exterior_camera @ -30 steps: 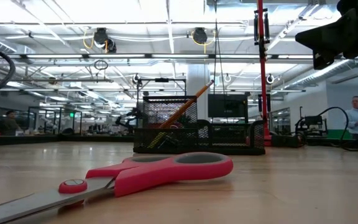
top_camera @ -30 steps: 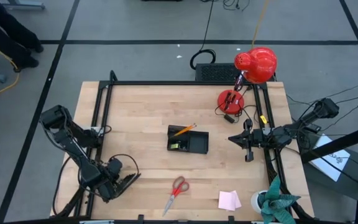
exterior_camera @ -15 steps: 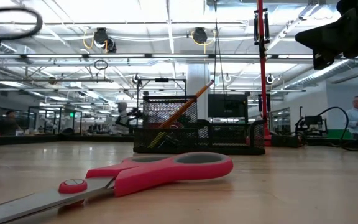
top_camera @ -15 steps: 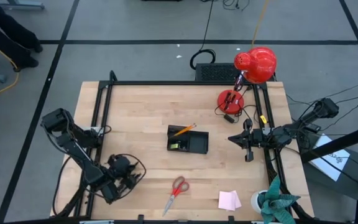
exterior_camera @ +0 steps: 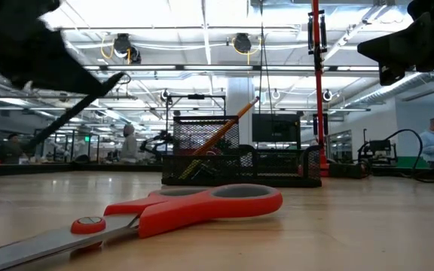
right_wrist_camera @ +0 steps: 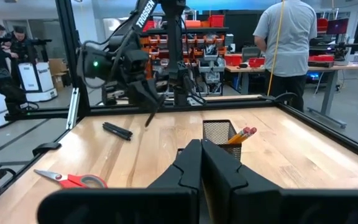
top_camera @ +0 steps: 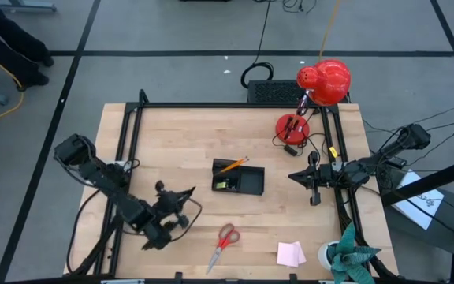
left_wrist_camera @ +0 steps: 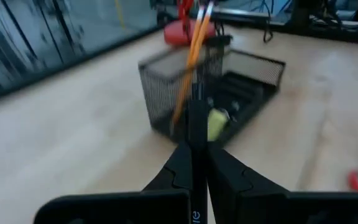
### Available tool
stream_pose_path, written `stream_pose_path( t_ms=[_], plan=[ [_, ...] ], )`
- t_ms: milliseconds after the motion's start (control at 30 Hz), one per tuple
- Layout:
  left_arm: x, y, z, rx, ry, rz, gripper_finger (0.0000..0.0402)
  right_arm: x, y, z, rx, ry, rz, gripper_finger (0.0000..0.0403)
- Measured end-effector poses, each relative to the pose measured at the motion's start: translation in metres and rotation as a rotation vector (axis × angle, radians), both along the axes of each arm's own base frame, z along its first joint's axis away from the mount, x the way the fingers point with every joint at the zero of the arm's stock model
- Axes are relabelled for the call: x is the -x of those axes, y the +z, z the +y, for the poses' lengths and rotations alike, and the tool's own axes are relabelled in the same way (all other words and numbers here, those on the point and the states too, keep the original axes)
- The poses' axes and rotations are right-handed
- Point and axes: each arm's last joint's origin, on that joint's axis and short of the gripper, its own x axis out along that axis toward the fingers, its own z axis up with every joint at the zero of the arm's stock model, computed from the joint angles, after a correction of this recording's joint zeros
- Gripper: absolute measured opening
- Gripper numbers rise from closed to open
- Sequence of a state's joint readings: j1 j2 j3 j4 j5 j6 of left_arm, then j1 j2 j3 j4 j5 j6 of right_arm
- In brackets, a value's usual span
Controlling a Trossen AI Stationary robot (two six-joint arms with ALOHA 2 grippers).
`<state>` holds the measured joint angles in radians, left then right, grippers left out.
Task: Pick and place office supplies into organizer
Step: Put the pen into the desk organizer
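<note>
My left gripper [top_camera: 180, 198] hovers over the near-left part of the table, left of the black mesh organizer [top_camera: 239, 180], and is shut on a thin black pen [left_wrist_camera: 196, 99]. Orange pencils [top_camera: 233, 165] lean in the organizer's tall cup, and a small yellow piece [top_camera: 222, 184] lies in its tray. The red-handled scissors [top_camera: 224, 241] and the pink sticky-note pad [top_camera: 291, 253] lie flat near the front edge. Another black pen [right_wrist_camera: 117, 130] lies on the table at the left. My right gripper [right_wrist_camera: 199, 149] waits shut at the table's right edge. My left gripper pinches the black pen [left_wrist_camera: 196, 115] between its two fingers. The pen runs out forward past the fingertips, roughly along them. The fingers come from the table's left, slanting a little downward toward the organizer. The pen is lifted clear of the table and hangs slanted [right_wrist_camera: 151, 115].
A red desk lamp [top_camera: 323, 81] with a round red base [top_camera: 292, 126] stands at the far right. A white roll [top_camera: 327, 254] and a small plant [top_camera: 353, 254] sit at the near right corner. A black frame rail [top_camera: 128, 142] runs along the table's sides. People stand beyond the table.
My left gripper has risen from the near-left corner and gone toward the organizer. It has swung from pointing steeply down to nearly level, staying shut. The black pen has come up with it, clear of the table.
</note>
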<state>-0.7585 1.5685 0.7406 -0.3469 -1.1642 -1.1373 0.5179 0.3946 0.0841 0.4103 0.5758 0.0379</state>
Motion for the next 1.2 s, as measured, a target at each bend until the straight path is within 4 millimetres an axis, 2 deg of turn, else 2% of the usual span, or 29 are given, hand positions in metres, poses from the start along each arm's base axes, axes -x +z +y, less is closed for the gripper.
stream_pose_path(
  t_ms=[167,333,467,533,633,767,967,1200],
  plan=[
    [-0.037,0.023,0.014,-0.145,-0.067,0.019,0.0019,0.0,0.0,0.0,0.0,0.0,0.0,0.0004],
    [-0.074,0.064,0.038,-0.269,-0.216,-0.114,0.0017,0.0,0.0,0.0,-0.004,0.0,-0.003,0.0004],
    [-0.087,0.095,0.067,-0.38,-0.283,-0.271,0.0023,0.0,0.001,0.0,-0.006,0.0,-0.006,0.0004],
    [-0.092,0.103,0.087,-0.393,-0.287,-0.31,0.0023,0.0,0.001,0.0,-0.007,0.0,-0.011,0.0004],
    [-0.099,0.099,0.117,-0.335,-0.283,-0.302,0.0017,0.0,0.003,0.0,0.006,-0.001,-0.025,0.0004],
    [-0.113,0.076,0.142,-0.219,-0.332,-0.267,0.0016,0.0,0.003,0.0,0.01,-0.001,-0.025,0.0004],
    [-0.125,0.046,0.148,-0.137,-0.384,-0.209,0.0024,0.0,0.002,0.0,0.022,-0.001,-0.014,0.0004],
    [-0.131,0.024,0.147,-0.14,-0.404,-0.135,0.0022,0.0,0.002,0.0,0.038,-0.002,-0.018,0.0004]
  ],
)
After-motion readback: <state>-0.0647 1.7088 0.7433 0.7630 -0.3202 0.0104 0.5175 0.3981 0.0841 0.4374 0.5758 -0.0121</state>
